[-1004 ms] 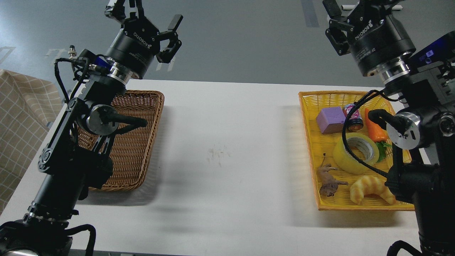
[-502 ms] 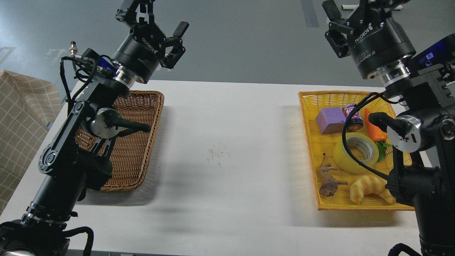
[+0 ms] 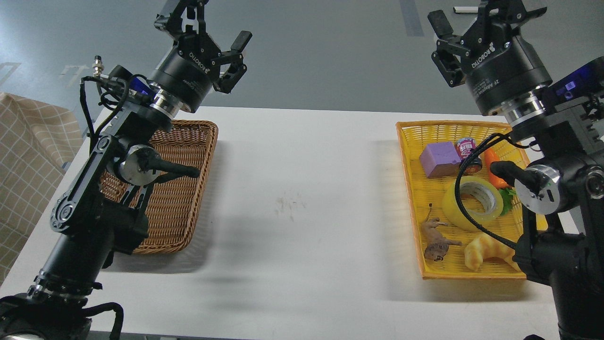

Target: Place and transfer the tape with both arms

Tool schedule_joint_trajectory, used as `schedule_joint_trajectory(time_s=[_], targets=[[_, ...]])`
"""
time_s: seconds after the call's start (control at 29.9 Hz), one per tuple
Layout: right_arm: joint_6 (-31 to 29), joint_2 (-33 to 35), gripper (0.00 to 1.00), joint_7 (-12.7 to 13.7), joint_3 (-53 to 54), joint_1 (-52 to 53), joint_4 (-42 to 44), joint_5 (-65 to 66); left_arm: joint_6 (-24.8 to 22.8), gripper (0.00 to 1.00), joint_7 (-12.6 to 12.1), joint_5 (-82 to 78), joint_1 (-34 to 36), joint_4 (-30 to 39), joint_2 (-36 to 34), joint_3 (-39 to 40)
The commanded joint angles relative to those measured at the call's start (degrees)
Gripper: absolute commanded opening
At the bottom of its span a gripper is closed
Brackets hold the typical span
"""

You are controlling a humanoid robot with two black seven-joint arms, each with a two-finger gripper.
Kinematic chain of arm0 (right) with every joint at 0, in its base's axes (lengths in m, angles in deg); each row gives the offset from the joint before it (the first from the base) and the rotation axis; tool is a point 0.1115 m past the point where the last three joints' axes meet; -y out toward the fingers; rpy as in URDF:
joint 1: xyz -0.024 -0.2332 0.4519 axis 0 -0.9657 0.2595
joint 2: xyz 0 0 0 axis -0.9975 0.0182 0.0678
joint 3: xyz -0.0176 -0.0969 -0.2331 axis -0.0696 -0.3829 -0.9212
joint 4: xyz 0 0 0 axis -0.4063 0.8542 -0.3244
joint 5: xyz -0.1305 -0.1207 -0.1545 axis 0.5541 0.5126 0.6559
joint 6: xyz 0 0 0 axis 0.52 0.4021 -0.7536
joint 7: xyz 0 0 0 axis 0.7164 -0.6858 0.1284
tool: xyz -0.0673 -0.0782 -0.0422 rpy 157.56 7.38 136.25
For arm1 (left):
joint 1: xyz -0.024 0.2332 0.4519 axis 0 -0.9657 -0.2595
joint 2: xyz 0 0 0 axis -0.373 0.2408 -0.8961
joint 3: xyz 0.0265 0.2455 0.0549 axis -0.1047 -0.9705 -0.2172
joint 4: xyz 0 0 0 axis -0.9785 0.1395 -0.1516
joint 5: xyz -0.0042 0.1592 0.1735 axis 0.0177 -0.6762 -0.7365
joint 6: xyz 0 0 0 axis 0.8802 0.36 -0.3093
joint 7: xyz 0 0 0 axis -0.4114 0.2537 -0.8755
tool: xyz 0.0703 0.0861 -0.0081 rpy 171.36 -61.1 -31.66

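The tape [image 3: 472, 202], a thick translucent yellow roll with a grey-white core, lies in the yellow basket [image 3: 410, 156] at the right, partly crossed by a black cable. My right gripper [image 3: 481, 21] is open and empty, raised high above the basket's far end. My left gripper [image 3: 207, 28] is open and empty, raised above the far end of the brown wicker basket [image 3: 181, 208] at the left. Both grippers are well away from the tape.
The yellow basket also holds a purple block [image 3: 440, 159], a small can [image 3: 467, 148], a toy carrot [image 3: 495, 172], a toy animal [image 3: 436, 241] and a croissant toy [image 3: 488, 250]. The white table [image 3: 302, 189] lies between the baskets. A checked cloth [image 3: 28, 156] hangs at the left.
My left gripper has come down and moved slightly right. My right gripper has shifted a little lower and right. The tape has not moved.
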Motion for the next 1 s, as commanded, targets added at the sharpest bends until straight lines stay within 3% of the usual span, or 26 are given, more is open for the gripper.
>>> schedule_joint_trajectory(time_s=[0.0,0.97], targets=[[0.0,0.0,1.0,0.0,0.0,0.1,0.1,0.0,-0.1,0.98,0.0,0.0,0.0,0.1,-0.3,0.0],[-0.9,0.0,1.0,-0.5,0.1,0.1,-0.9,0.0,-3.4,0.98,0.2,0.2,-2.5,3.6,-0.4,1.4]])
